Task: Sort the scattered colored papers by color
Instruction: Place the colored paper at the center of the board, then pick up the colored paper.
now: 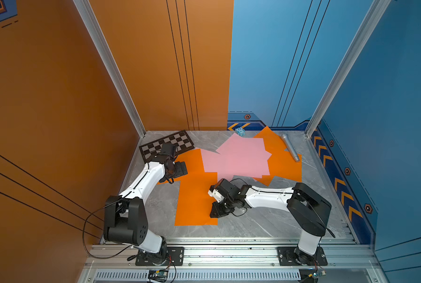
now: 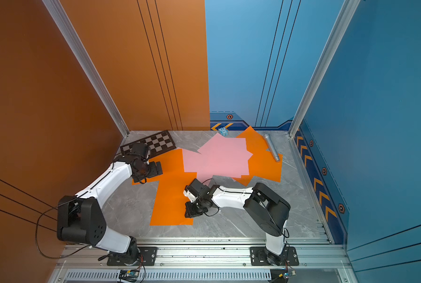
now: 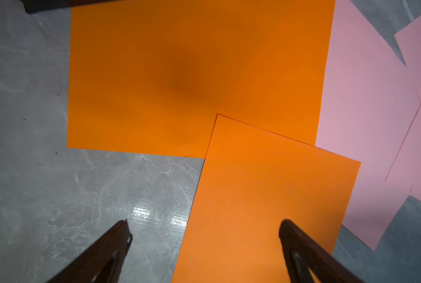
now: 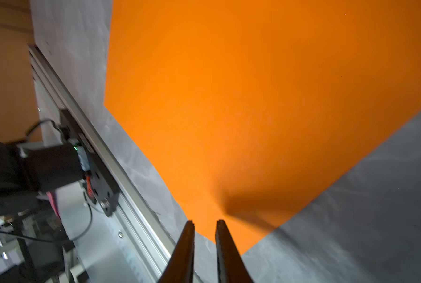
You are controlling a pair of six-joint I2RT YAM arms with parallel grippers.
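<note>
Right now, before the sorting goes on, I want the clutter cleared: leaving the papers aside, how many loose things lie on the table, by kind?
Chessboard: 1
Silver microphone: 1
Small blue toy: 1
Total: 3

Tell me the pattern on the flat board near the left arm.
Black-and-grey checkered squares; the board shows best in a top view.

Top views: bright, even, sharp. Wrist views: dimmer; glare on table [image 3: 145, 212] beside orange papers [image 3: 265, 196], soft shadows on them; right-wrist view blurred.
</note>
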